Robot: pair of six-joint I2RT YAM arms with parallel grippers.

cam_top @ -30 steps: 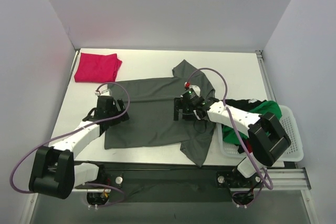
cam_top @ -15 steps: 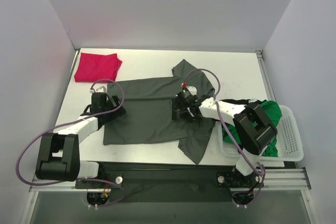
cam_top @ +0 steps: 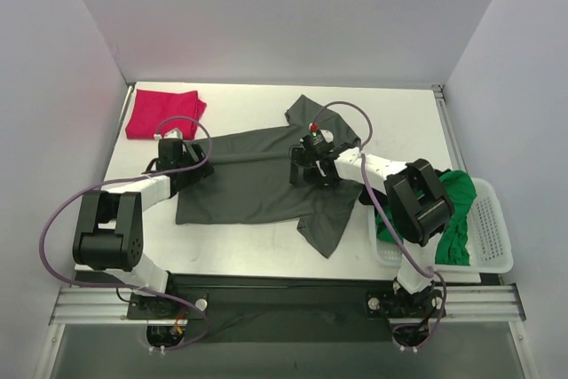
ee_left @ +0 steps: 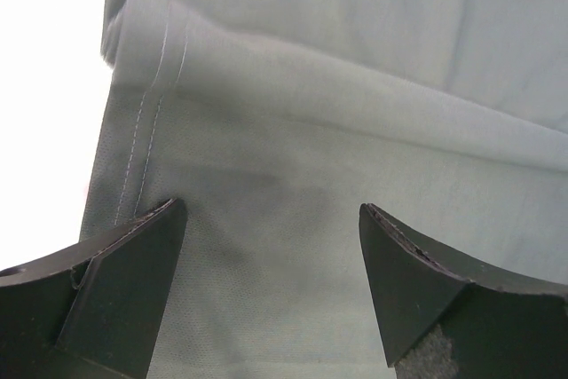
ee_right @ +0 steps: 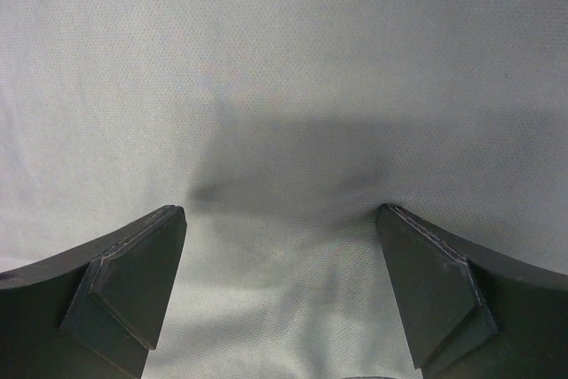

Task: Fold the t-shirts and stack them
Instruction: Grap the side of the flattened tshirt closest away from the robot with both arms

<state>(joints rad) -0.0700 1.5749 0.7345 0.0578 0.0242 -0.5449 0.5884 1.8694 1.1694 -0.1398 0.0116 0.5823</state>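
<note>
Left gripper (ee_left: pixel 271 210): jaws spread wide, nothing between them; the black fingers (ee_left: pixel 133 264) point down at grey-green cloth, and contact cannot be told.
Right gripper (ee_right: pixel 280 212): jaws also wide apart and holding nothing, low over the same cloth, with a dark shadow and faint wrinkles between the fingers.
Dark grey-green short-sleeved cloth t-shirt (cam_top: pixel 248 193): spread across the middle of the table, lying sideways. The left gripper is over its left end and the right gripper over its middle right, near the sleeves. One sleeve points to the far side and the other to the near edge.
Fold: in the left wrist view a stitched hem is doubled over, and a long crease runs across the cloth ahead of the fingers.
Magenta-red cloth t-shirt (cam_top: pixel 162 114): folded into a flat rectangle in the far left corner, apart from the grey-green one.
Bright green cloth t-shirt (cam_top: pixel 457 197): bunched in the white plastic slotted basket (cam_top: pixel 493 228) at the right edge.
White table (cam_top: pixel 399 122): carries both shirts and the basket.
</note>
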